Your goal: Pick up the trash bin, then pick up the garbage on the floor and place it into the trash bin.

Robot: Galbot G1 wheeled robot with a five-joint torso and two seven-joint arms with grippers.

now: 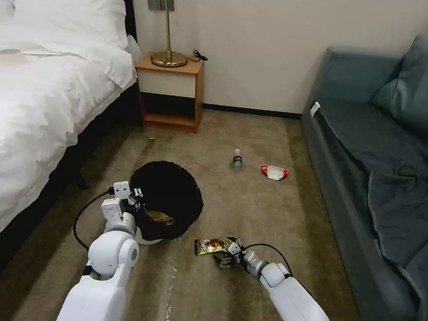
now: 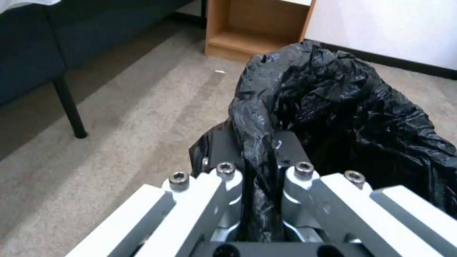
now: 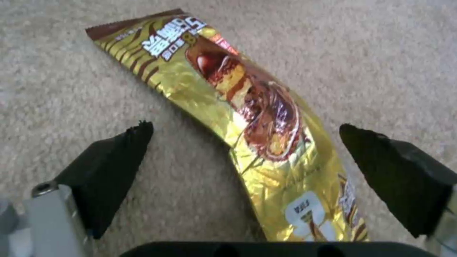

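Holding bin [image 1: 169,201] rim: left claw [image 2: 259,160], clamped. Right claw [image 3: 245,178], spread over gold wrapper [image 3: 238,117] beside bin; bottle [image 1: 237,160], red wrapper [image 1: 274,171] beyond, unpicked.

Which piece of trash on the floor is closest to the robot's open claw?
The gold snack wrapper, lying between the open right gripper's fingers; the bottle and red-and-white wrapper lie farther off.

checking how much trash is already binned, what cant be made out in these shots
- Trash bin contents: head view, the black bag liner shadows all but a tan scrap.
- Bottle label: head view, too small.
- Gold wrapper near end: right wrist view, cut off by right gripper.
- Left gripper fingertips: left wrist view, buried in liner.
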